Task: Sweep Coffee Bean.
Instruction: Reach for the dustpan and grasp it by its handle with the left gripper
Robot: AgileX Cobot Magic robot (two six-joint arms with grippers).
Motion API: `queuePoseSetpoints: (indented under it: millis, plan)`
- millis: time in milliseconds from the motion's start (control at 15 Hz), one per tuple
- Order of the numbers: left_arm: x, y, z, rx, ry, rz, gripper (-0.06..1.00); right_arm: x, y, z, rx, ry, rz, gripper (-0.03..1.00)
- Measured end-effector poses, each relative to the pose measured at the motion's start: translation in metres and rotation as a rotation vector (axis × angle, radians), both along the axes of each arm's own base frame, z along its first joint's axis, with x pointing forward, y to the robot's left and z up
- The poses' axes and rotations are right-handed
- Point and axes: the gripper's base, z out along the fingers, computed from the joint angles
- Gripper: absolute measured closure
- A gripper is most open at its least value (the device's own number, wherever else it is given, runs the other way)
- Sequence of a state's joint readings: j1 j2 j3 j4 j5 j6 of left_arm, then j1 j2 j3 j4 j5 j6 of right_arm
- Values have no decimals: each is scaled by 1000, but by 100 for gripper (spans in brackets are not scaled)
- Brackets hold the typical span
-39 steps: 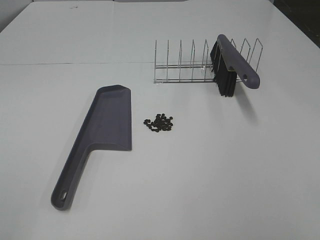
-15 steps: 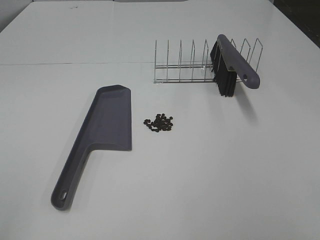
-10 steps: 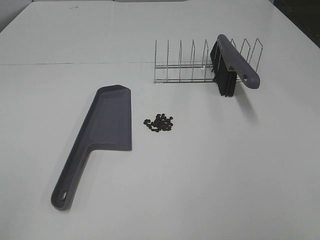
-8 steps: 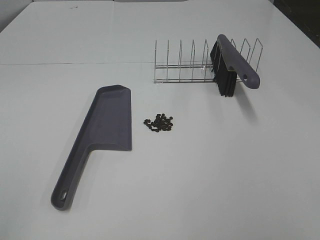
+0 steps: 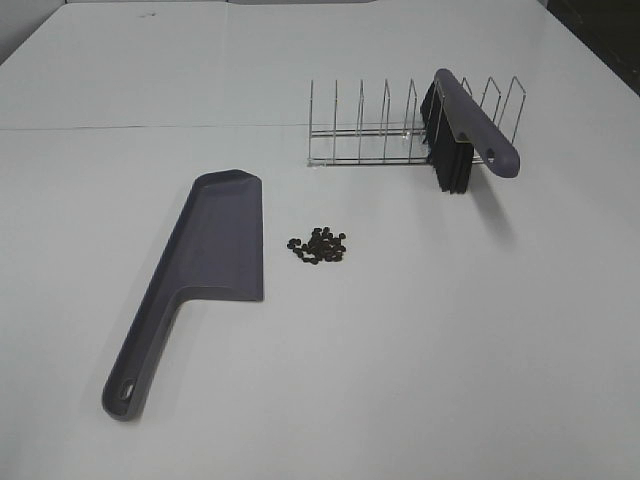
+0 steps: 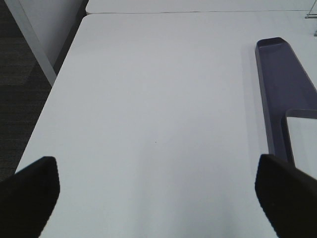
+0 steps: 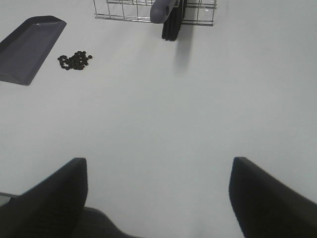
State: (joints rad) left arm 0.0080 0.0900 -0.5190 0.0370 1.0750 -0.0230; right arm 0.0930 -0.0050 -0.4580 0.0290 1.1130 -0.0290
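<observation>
Right wrist shows coffee bean [image 7: 75, 60], left wrist only dustpan [image 6: 283, 87]

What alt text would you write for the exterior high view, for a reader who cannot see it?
A small pile of coffee beans lies on a white table just right of a flat grey-purple dustpan; farther back, a matching brush with black bristles rests in a wire rack.

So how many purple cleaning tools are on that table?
2. The dustpan lies flat left of the coffee beans; the brush leans in the wire rack farther back. Nothing seems hidden.
</observation>
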Motion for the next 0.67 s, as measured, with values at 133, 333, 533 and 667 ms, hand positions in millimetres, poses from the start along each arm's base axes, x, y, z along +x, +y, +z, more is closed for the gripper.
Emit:
queuePoseSetpoints:
  millis: [133,333,533,667]
  plan:
    - [8,2,-1,18,50,10,-5,0,0,0,0,0,0,31]
    - [35,3,4,39,321,1,-5,0,0,0,0,0,0,31]
    - [75,3,17,22,518,10,-5,0,0,0,0,0,0,31]
    - [98,2,17,-9,597,44,-5,0,0,0,0,0,0,31]
